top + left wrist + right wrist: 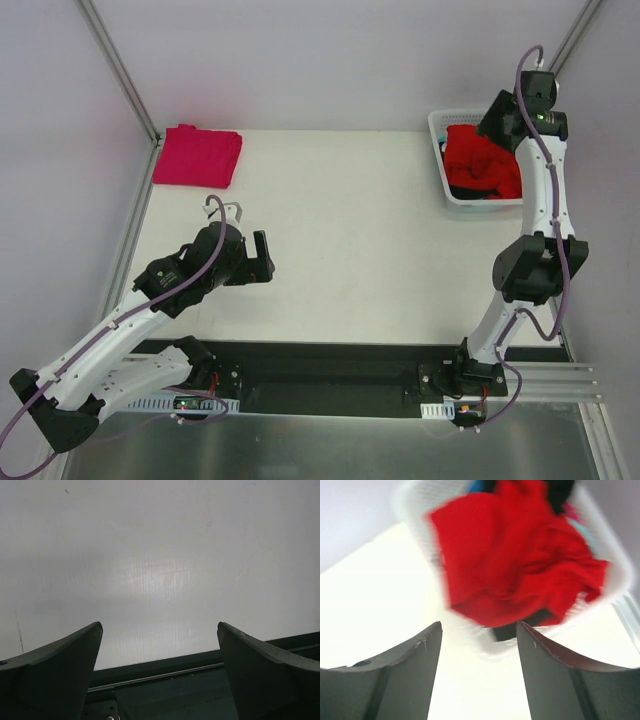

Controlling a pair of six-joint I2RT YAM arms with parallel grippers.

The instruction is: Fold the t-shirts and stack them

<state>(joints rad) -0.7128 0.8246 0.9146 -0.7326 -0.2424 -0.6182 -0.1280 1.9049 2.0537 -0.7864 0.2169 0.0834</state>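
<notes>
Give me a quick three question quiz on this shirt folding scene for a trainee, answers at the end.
1. True or false: the magenta-pink shirt lies folded at the table's far left corner.
2. Where is the red shirt? A) in the white basket B) spread at the table's centre C) on top of the magenta-pink shirt
3. Which gripper hangs over the white basket, and how do its jaws stand?
Key: 1 true; 2 A; 3 the right gripper, jaws open and empty.

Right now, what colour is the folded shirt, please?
Folded shirt: magenta-pink, top external view.
</notes>
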